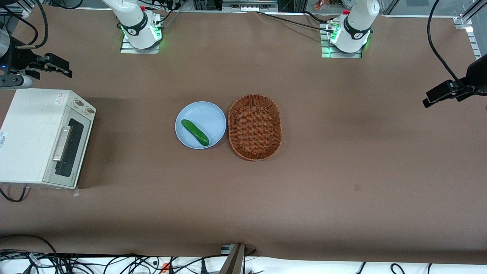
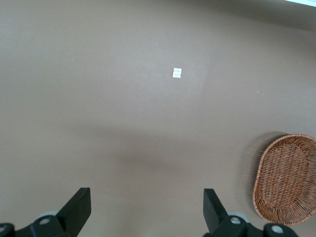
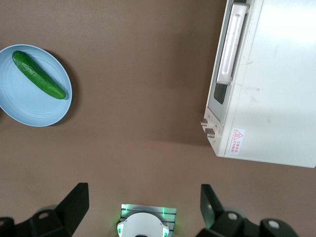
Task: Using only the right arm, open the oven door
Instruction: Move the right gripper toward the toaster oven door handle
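The cream-white toaster oven [image 1: 32, 133] sits at the working arm's end of the table. Its oven door [image 1: 72, 152] is closed, with the dark window and silver bar handle [image 1: 62, 144] facing the table's middle. Two knobs [image 1: 84, 106] sit beside the door. My right gripper [image 1: 62, 68] hangs above the table, farther from the front camera than the oven and apart from it. It is open and empty. In the right wrist view the gripper [image 3: 143, 193] has its fingers [image 3: 77, 195] wide apart, with the oven door [image 3: 223, 74] and handle [image 3: 231, 44] below.
A light-blue plate [image 1: 213, 114] with a green cucumber [image 1: 194, 132] on it lies mid-table, beside an empty wicker basket [image 1: 255, 127]. The plate [image 3: 29, 106] also shows in the right wrist view. Cables run along the table's front edge [image 1: 114, 262].
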Available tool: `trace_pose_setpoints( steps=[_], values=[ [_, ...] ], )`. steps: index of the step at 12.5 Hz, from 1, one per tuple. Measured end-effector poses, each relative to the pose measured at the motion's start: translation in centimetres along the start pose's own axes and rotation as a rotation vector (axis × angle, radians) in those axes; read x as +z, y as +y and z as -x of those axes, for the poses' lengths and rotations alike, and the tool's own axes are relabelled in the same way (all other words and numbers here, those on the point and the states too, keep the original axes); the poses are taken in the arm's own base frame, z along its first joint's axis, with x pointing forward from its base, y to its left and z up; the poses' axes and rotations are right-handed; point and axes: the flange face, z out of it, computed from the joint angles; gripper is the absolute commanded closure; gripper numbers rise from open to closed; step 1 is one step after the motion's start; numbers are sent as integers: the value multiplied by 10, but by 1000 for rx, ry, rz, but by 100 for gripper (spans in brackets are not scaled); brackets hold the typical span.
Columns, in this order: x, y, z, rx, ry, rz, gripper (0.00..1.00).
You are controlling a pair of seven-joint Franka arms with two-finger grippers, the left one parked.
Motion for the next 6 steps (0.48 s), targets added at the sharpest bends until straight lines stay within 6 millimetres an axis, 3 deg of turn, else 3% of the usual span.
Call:
trace_pose_setpoints(
  steps=[6],
  values=[
    [10,1,-5,0,-28,-3,0]
  ],
)
